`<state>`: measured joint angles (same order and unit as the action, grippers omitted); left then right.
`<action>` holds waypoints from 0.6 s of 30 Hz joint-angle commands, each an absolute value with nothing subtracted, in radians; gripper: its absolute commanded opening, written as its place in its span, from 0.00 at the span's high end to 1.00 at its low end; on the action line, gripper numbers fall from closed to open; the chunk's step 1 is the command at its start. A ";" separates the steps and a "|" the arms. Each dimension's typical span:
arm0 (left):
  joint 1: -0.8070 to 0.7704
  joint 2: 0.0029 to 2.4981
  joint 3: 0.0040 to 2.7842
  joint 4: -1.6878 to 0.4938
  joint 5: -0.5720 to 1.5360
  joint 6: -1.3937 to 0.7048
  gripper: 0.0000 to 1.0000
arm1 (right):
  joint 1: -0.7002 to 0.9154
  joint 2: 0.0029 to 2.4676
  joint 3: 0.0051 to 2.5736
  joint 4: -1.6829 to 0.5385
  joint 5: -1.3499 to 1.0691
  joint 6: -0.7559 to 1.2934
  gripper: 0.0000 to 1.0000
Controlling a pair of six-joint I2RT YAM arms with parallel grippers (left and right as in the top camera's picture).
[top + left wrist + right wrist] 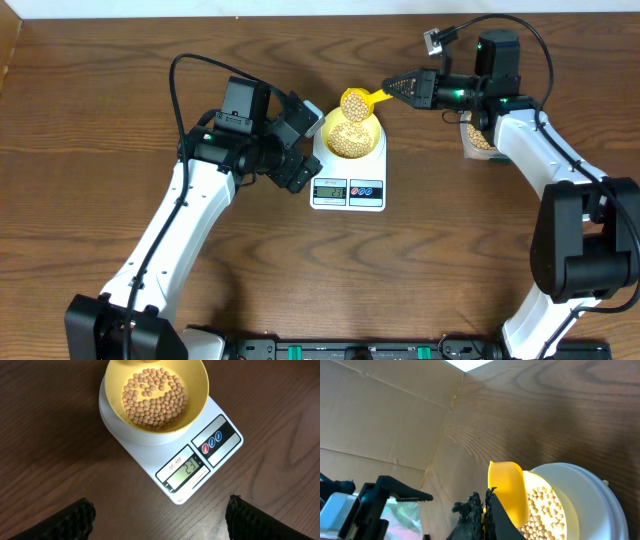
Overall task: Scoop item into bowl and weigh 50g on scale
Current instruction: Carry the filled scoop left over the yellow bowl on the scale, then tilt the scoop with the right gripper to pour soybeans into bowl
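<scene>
A pale yellow bowl (350,135) (155,395) holding beige beans (155,400) stands on the white scale (348,175) (200,455). The scale's display (187,469) reads 23. My right gripper (400,87) (485,510) is shut on the handle of a bright yellow scoop (360,100) (507,492), which is loaded with beans and held over the bowl's far rim. My left gripper (300,150) (160,515) is open and empty, just left of the scale, its fingers held up near the scale's display corner.
A clear plastic tub (478,140) of beans sits to the right, partly hidden under my right arm. A cardboard wall (380,420) stands along the table's left side. Bare wood table (450,250) lies in front of the scale.
</scene>
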<state>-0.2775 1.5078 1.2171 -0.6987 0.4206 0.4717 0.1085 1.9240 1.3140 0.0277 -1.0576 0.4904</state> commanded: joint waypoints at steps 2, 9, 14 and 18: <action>-0.273 1.504 1.206 -0.699 0.434 0.478 0.14 | 0.121 1.936 1.312 0.033 -1.053 0.418 0.99; -0.273 1.504 1.206 -0.699 0.434 0.478 0.14 | 0.131 1.936 1.312 0.026 -1.053 0.358 0.99; -0.273 1.504 1.206 -0.699 0.434 0.478 0.14 | 0.133 1.936 1.312 0.022 -1.053 0.336 0.99; -0.273 1.504 1.206 -0.699 0.434 0.478 0.14 | 0.133 1.936 1.312 0.007 -1.052 0.276 0.99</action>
